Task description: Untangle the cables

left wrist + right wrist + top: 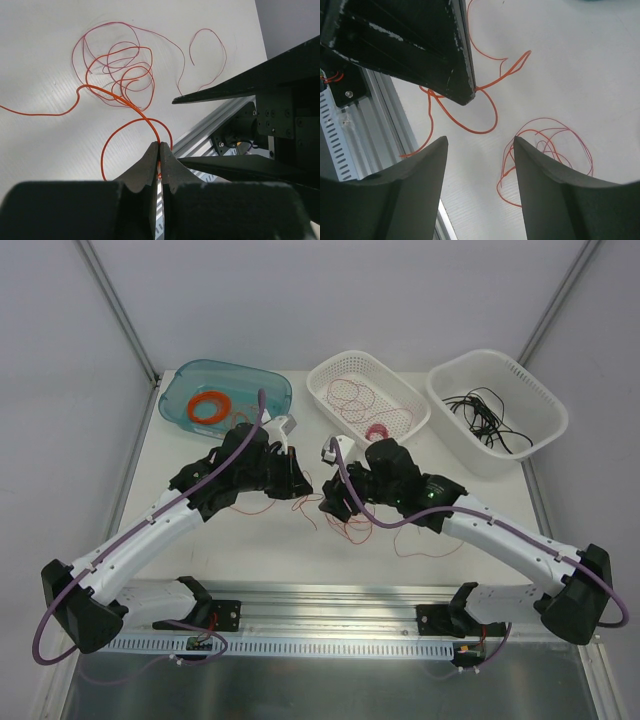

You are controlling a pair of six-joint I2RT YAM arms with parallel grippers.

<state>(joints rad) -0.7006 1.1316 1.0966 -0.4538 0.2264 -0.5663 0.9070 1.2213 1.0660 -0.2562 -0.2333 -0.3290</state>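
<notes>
Thin red and orange cables [352, 530] lie in loose loops on the white table, under and between both grippers. My left gripper [160, 145] is shut on an orange cable [114, 139] that loops out from its tips toward a red and orange tangle [117, 70]. In the top view the left gripper [305, 490] sits close to my right gripper [326, 508]. My right gripper [480, 142] is open and empty above the table. Ahead of it, the left gripper's fingertips [462, 95] hold the orange cable [487, 127]. The tangle [552, 140] lies beside the right finger.
At the back stand a blue tub [225, 368] with a thick orange ring [210, 407], a white basket [315, 390] with red wires [355, 395] and a pink spool [378, 430], and a white basket [470, 450] with black cables [487, 415]. An aluminium rail [320, 600] runs along the near edge.
</notes>
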